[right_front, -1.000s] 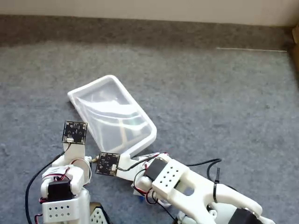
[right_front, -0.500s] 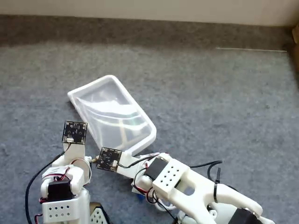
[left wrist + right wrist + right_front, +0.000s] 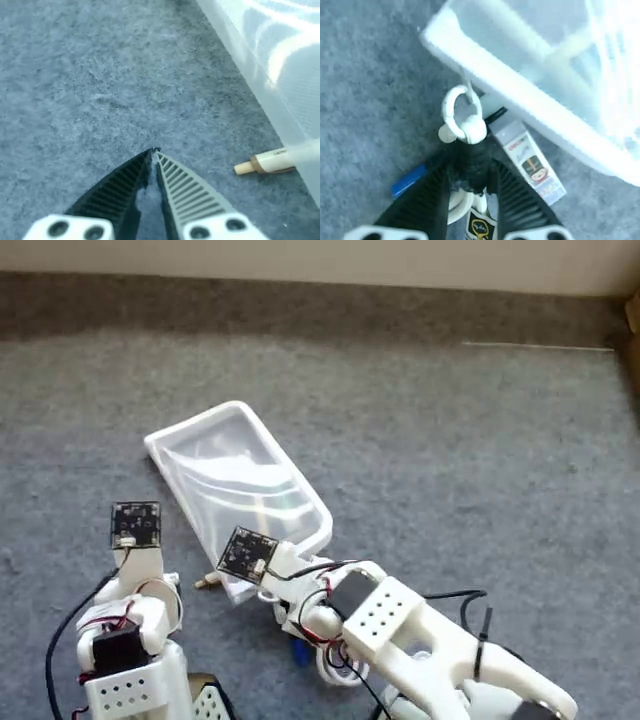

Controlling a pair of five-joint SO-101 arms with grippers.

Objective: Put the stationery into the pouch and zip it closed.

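The clear pouch lies flat on the grey carpet, its white zip edge nearest my arms. My right gripper is shut on the dark middle of a bundled white cord by that edge. Beside its fingers lie a small labelled stick and a blue pen, both outside the pouch. My left gripper is shut and empty over bare carpet, left of the pouch. A white pen with a beige tip pokes out from under the pouch corner.
Grey carpet stretches open to the right and behind the pouch. A darker strip and pale wall run along the far edge. The right arm's white body and cables cover the near middle.
My right gripper has moved up and left along the pouch's near edge with the white cord. The left arm has shifted left, away from the pouch.
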